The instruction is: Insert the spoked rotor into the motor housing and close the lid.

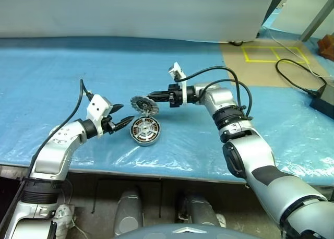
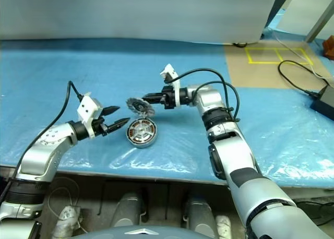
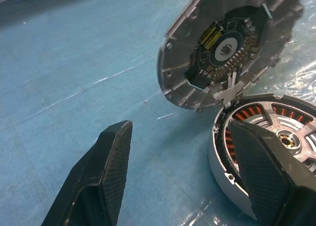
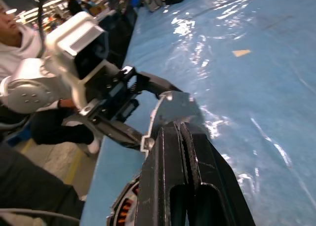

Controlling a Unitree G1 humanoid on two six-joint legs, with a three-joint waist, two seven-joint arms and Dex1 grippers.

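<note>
No legible writing or brand marks on any part; the circuit board inside the lid carries a small square chip and a yellow connector, markings too fine to read.

Count: one motor housing [image 1: 144, 131], one lid [image 1: 144, 105], two grippers, one black box with cable [image 1: 323, 100] at the far right, one yellow taped rectangle outline [image 1: 275, 54] on a brown board beyond the sheet.

Motor housing lies flat on the blue plastic sheet [image 1: 62, 82], near the table's front edge, between the two arms. Silver rim, copper-brown windings and silver spokes around a pale hub are visible from above, so the spoked rotor [image 3: 284, 132] appears to sit inside it already.

Right gripper [image 1: 152, 97]: fingers pressed together, clamped on the edge of the lid. Lid is held tilted, almost on edge, just above and behind the housing; its lower rim comes close to the housing's rim, contact uncertain. Left wrist view shows its inner face, with the circuit board.

Left gripper [image 1: 123, 116]: fingers apart, holding nothing, hovering just left of the housing, tips pointing toward it, not touching.

A person in a pale hooded top [image 4: 17, 53] sits in the background of the right wrist view.
</note>
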